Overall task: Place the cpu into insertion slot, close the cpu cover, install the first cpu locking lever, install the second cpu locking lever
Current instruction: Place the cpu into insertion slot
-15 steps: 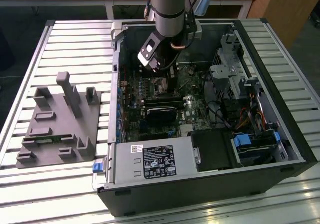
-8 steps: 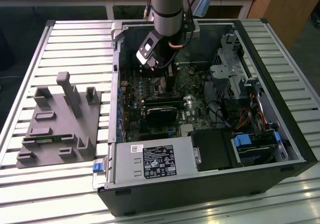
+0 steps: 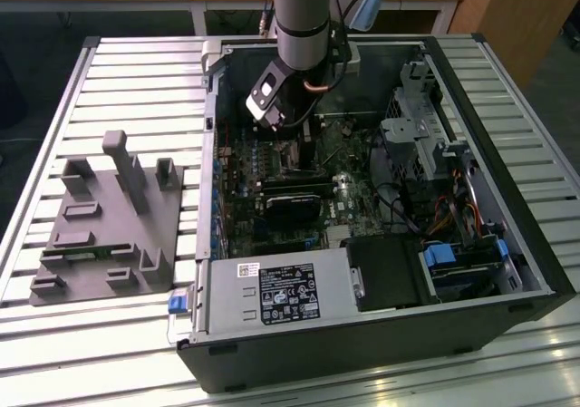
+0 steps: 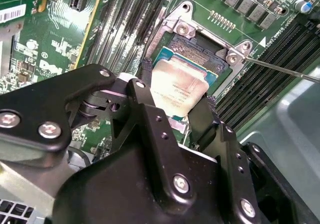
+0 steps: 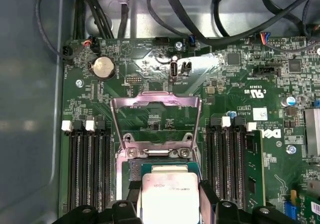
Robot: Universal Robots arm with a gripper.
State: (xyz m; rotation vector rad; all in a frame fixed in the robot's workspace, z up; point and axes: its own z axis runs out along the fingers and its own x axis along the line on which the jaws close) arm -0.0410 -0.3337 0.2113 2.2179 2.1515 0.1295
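Observation:
In both wrist views the cpu (image 4: 181, 79) (image 5: 170, 201), a flat square chip with a pale metal face, sits between my black fingers (image 4: 144, 82) (image 5: 207, 194). My gripper (image 4: 176, 92) (image 5: 169, 189) (image 3: 288, 133) is shut on it from two sides. The chip hangs directly over the insertion slot (image 4: 197, 52) (image 5: 160, 165) (image 3: 295, 158); whether it rests in the slot I cannot tell. The cpu cover (image 5: 155, 102), a thin silvery frame, is flipped open and lies back beyond the slot. A thin locking lever (image 4: 285, 70) sticks out beside the socket.
Black memory slots (image 5: 90, 169) (image 5: 227, 164) flank the socket on both sides. Cables (image 5: 165, 9) run along the case wall above the board. The open computer case (image 3: 507, 244) holds a labelled power supply (image 3: 285, 294) and a drive cage (image 3: 412, 126). A grey fixture (image 3: 109, 217) stands on the table.

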